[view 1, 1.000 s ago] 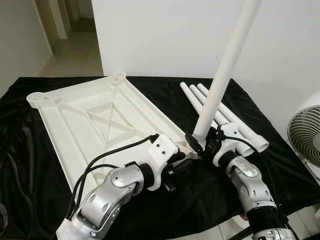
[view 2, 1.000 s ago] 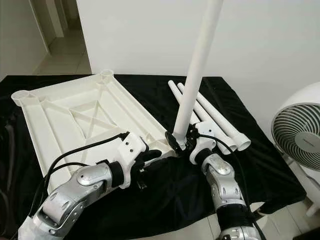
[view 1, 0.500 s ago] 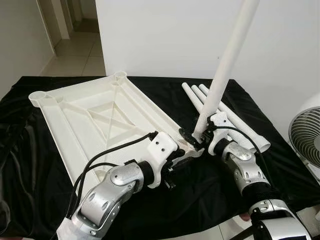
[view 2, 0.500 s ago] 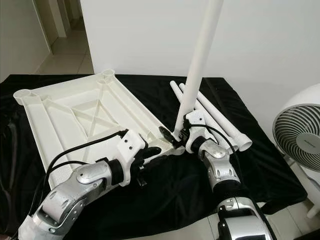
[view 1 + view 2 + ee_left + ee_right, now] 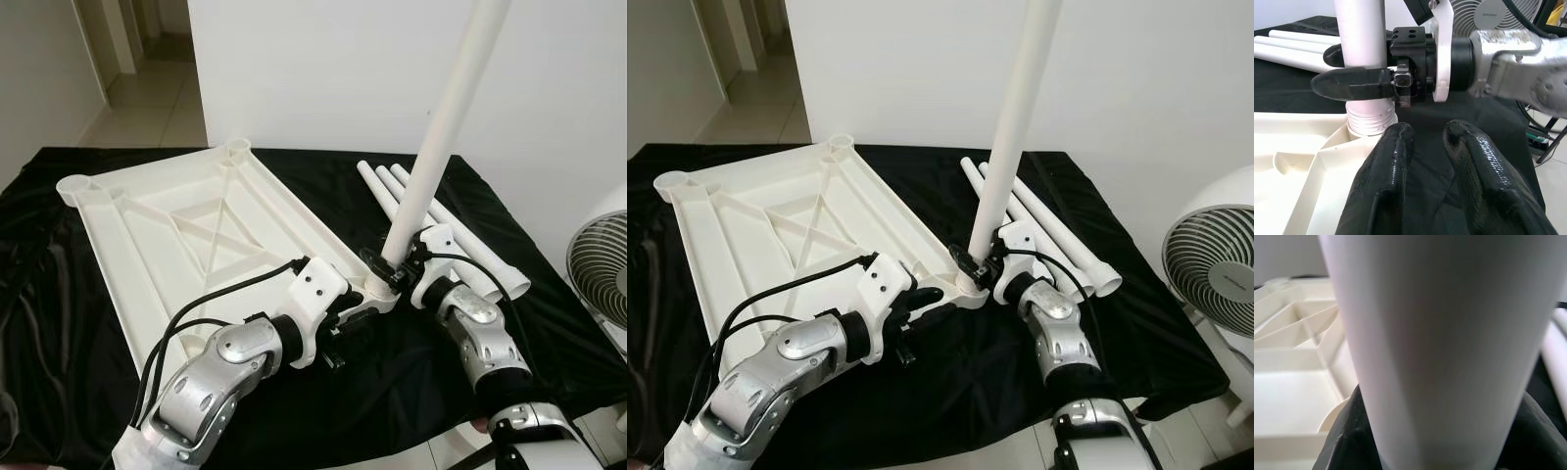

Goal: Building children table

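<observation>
A white plastic tabletop (image 5: 196,225) lies upside down on a black cloth. My right gripper (image 5: 385,272) is shut on a long white leg tube (image 5: 436,147), holding it nearly upright. The tube's threaded end (image 5: 1371,120) sits at the socket on the tabletop's near right corner. In the left wrist view the right gripper's black finger (image 5: 1352,83) wraps the tube just above the thread. My left gripper (image 5: 1427,134) lies low beside that same corner, its fingers a narrow gap apart with only black cloth showing between them.
Three spare white leg tubes (image 5: 446,230) lie side by side on the cloth behind the right arm. Round sockets stand at the tabletop's far corners (image 5: 73,186) (image 5: 235,149). A white fan (image 5: 602,264) stands off the table's right edge, with a wall behind.
My right wrist has shifted slightly level with the table, near the tube's base, and the tube stands a little closer over the corner socket. The left arm has barely moved.
</observation>
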Robot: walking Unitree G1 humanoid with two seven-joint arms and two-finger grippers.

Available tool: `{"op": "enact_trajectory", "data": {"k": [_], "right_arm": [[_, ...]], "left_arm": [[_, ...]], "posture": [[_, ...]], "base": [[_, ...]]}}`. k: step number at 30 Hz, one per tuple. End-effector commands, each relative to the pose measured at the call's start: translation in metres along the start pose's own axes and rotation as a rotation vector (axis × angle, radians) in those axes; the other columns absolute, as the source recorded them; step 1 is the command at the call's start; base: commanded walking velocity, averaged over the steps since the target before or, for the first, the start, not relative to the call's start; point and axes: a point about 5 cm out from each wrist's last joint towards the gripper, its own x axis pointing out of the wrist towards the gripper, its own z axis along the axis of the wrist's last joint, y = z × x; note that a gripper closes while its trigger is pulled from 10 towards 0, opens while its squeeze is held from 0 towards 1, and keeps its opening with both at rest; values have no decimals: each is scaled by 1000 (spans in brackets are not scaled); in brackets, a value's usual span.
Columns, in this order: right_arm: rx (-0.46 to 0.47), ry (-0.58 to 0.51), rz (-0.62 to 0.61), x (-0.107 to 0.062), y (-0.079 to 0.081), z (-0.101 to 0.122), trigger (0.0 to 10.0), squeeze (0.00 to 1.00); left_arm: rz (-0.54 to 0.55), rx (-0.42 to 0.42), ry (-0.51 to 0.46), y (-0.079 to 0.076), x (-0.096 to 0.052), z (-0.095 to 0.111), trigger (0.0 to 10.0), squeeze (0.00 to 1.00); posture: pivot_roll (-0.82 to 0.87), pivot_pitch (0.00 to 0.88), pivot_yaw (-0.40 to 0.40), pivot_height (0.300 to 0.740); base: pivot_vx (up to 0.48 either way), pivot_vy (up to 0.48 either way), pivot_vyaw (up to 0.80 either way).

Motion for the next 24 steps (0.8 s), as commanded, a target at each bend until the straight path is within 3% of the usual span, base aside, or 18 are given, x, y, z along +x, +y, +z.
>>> {"op": "enact_trajectory", "data": {"k": [1, 6, 8, 10, 18, 20, 24], "right_arm": [[21, 80, -70, -6, 1, -16, 10000, 0], [50, 54, -168, -5, 12, -16, 10000, 0], [100, 47, -280, -5, 16, -16, 10000, 0], [100, 47, -280, -5, 16, -16, 10000, 0], [129, 82, -672, -12, 24, -18, 10000, 0], [147, 84, -721, -12, 28, -17, 10000, 0], [155, 83, -700, -6, 43, -14, 10000, 0]], "left_arm": [[11, 9, -4, 0, 0, 3, 10000, 0], [6, 9, -5, 0, 1, 3, 10000, 0], [1, 10, -6, 0, 1, 4, 10000, 0], [1, 10, -6, 0, 1, 4, 10000, 0], [-3, 10, -12, 0, 3, 5, 10000, 0], [-3, 10, -13, 0, 3, 5, 10000, 0], [-3, 8, -14, -1, 3, 5, 10000, 0]], "posture": [[23, 54, -40, 740], [16, 51, -32, 740], [15, 50, -31, 740], [15, 50, -31, 740], [13, 45, -34, 740], [13, 44, -36, 740], [15, 44, -39, 740]], "base": [[0, 0, 0], [0, 0, 0], [0, 0, 0], [0, 0, 0], [0, 0, 0], [0, 0, 0], [0, 0, 0]]}}
